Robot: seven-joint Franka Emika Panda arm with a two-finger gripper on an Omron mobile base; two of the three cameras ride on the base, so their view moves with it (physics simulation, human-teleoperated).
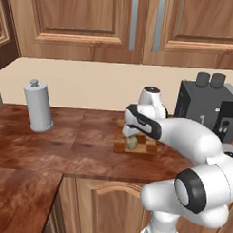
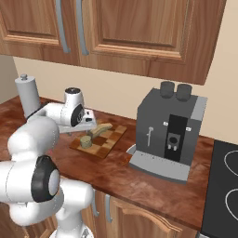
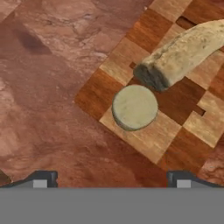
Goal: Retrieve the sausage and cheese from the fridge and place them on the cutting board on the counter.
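Along the back wall I have the counter [image 1: 65, 145], its dark reddish wood running under the light brown upper cabinets [image 2: 139, 32]. On the right of it sits a grey coffee machine [image 2: 169, 132], standing just beside the cutting board [image 2: 111, 139] without touching it as far as I can tell. Well off to the left stands a grey paper towel holder [image 1: 38, 106], upright and apart from everything else.

My arm [image 1: 193, 140] reaches in over the board, and the gripper [image 3: 111, 179] hangs above it with its two finger tips spread wide and nothing between them; I am holding nothing.

The cutting board lies flat on the counter, its patchwork of light and dark squares plain in the hand view. The cheese [image 3: 134, 107] rests on it near one corner, a dull tan puck lying flat. Just beside the cheese, almost touching it, lies a longer pale tan piece [image 3: 183, 54] with one darker blunt end turned toward the puck; it also rests on the board. I take it for the sausage, though its colour here is pale, and I cannot be sure.
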